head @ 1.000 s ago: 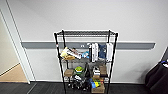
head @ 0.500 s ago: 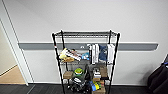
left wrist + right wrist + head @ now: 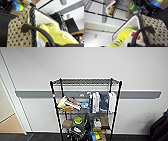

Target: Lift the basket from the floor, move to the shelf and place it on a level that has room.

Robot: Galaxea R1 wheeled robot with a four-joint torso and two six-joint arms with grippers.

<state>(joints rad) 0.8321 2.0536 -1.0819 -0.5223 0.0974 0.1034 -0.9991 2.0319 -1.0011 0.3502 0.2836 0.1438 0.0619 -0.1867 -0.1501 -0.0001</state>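
Note:
The shelf (image 3: 86, 109), a black wire rack, stands straight ahead against the white wall. Its top level (image 3: 85, 81) is bare wire grid; the tiers below hold books (image 3: 100, 102), boxes and a green item (image 3: 78, 120). The woven cream-and-dark basket (image 3: 18, 32) shows very close in the left wrist view, its dark loop handle (image 3: 37, 31) arching toward the camera. From the other end the basket (image 3: 154, 31) and its second handle (image 3: 140, 33) show in the right wrist view. Inside on the white lining lies something yellow (image 3: 56, 35) (image 3: 122, 35). Dark carpet floor (image 3: 37, 137) runs along the wall's foot.
A doorway with light wooden flooring (image 3: 7, 124) opens at the left. A grey rail (image 3: 32, 94) runs along the wall behind the rack. A dark bulky object (image 3: 160, 127) stands at the right edge. The rack's bottom tier is crowded with boxes and bags.
The whole head picture has shifted slightly and the rack looks a little larger and lower, so the camera has moved. Nothing on the rack has changed.

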